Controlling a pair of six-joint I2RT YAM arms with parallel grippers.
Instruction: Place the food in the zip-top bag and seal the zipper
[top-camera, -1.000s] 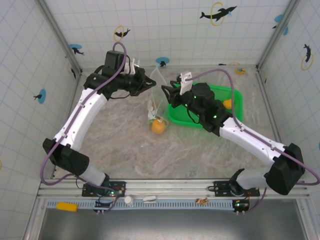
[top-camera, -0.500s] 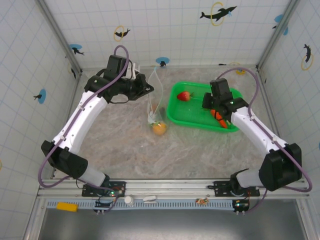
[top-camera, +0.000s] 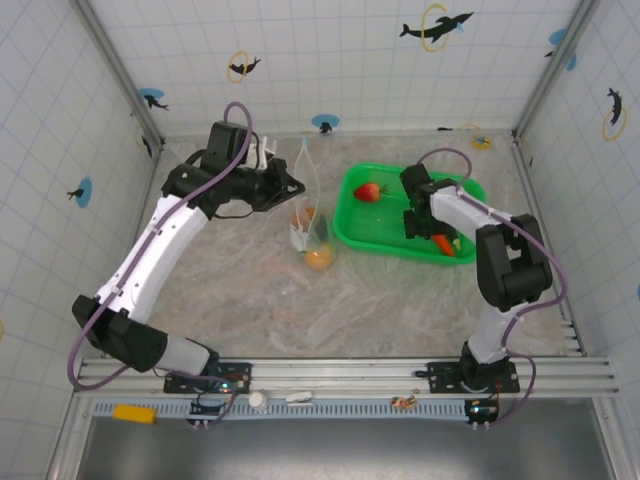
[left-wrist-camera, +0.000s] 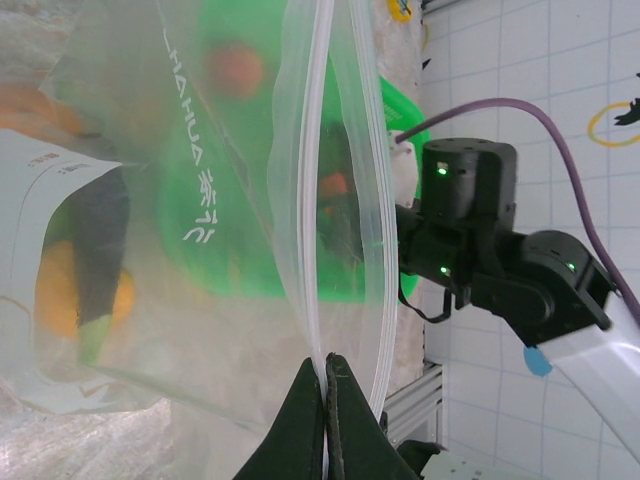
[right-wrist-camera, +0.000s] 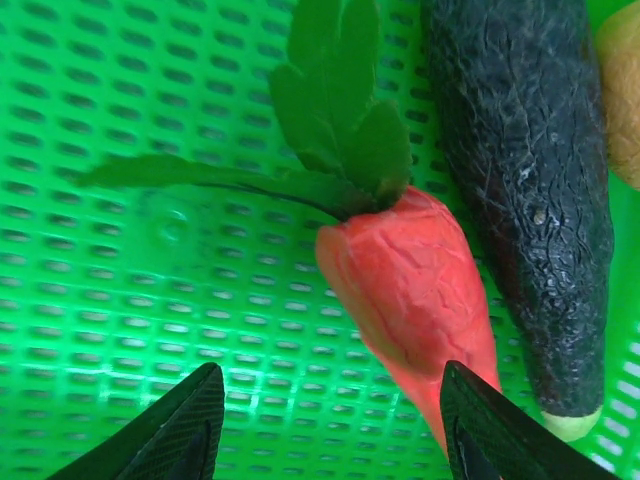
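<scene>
Lowering over carrot (right-wrist-camera: 410, 290), right hand (right-wrist-camera: 332, 405) wider.

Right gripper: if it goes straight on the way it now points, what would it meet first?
Probably the carrot, lying on the basket floor just ahead between its open jaws, though depth is unclear.

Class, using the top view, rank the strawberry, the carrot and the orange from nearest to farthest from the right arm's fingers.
1. The carrot: in the green basket, just beneath the right fingers.
2. The strawberry: far left corner of the basket.
3. The orange: inside the bag, left of the basket.
</scene>
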